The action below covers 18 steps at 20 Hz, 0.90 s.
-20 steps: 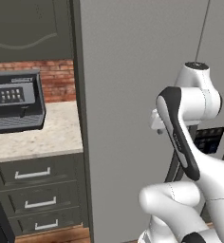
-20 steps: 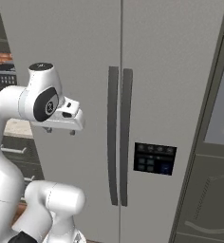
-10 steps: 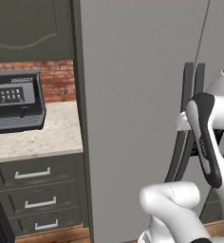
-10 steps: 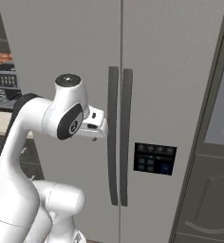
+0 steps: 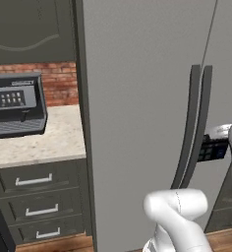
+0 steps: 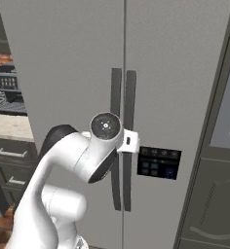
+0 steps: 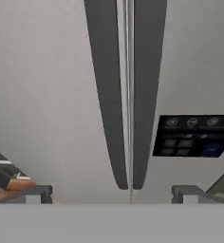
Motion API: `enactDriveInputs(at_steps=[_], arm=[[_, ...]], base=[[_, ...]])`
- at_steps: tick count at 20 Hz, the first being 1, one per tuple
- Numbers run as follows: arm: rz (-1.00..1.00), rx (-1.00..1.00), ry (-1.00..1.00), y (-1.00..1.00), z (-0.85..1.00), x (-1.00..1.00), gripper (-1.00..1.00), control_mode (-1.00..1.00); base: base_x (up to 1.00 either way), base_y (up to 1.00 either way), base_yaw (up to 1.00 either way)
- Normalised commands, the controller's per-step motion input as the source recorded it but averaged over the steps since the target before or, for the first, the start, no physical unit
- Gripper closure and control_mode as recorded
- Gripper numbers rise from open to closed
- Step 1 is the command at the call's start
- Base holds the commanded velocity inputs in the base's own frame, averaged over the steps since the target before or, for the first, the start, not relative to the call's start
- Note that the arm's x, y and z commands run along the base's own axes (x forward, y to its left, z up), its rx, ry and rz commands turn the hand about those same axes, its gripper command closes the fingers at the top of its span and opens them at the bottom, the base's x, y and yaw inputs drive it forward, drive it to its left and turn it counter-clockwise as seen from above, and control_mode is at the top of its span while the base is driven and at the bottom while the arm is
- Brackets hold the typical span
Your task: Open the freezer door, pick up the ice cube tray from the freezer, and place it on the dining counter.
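The freezer door (image 5: 137,113) is the plain grey left panel of the refrigerator, and it is shut. Its long dark bar handle (image 7: 107,95) runs up the middle of the hand view, beside the matching handle (image 7: 147,95) of the neighbouring door. My gripper (image 7: 111,194) is open wide and holds nothing. It faces the lower ends of both handles, a short way off and not touching them. In the right base view the white hand (image 6: 128,142) sits in front of the freezer handle (image 6: 116,92) at mid height. The ice cube tray and the freezer's inside are hidden behind the shut door. The dining counter is out of view.
The right door carries a dark dispenser panel (image 7: 194,135), also seen as the dispenser (image 6: 158,163). Left of the fridge, a small beige counter (image 5: 34,145) over silver-handled drawers holds a dark appliance (image 5: 17,103). A wall-oven column (image 6: 224,112) stands to the right.
The arm has swung to the right and forward, bringing the hand from beside the fridge up to the two door handles. The jaws stayed open and the door stayed shut.
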Motion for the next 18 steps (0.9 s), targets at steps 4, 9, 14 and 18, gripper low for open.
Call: enactDriveInputs(at_steps=[4, 9, 14, 18], arm=[[0.01, 0.04, -0.40, -0.53, -0.01, 0.06, -1.00, -1.00], [0.04, 0.05, -0.37, -0.39, -0.03, 0.02, -1.00, -1.00], [0.01, 0.03, -0.26, -0.05, -0.02, 0.21, -1.00, -1.00], [0.00, 0.01, -0.20, 0.07, -0.01, 0.21, -1.00, -1.00]], base=[[0.00, 0.00, 0.00], [0.00, 0.00, 0.00], [0.00, 0.00, 0.00], [0.00, 0.00, 0.00]])
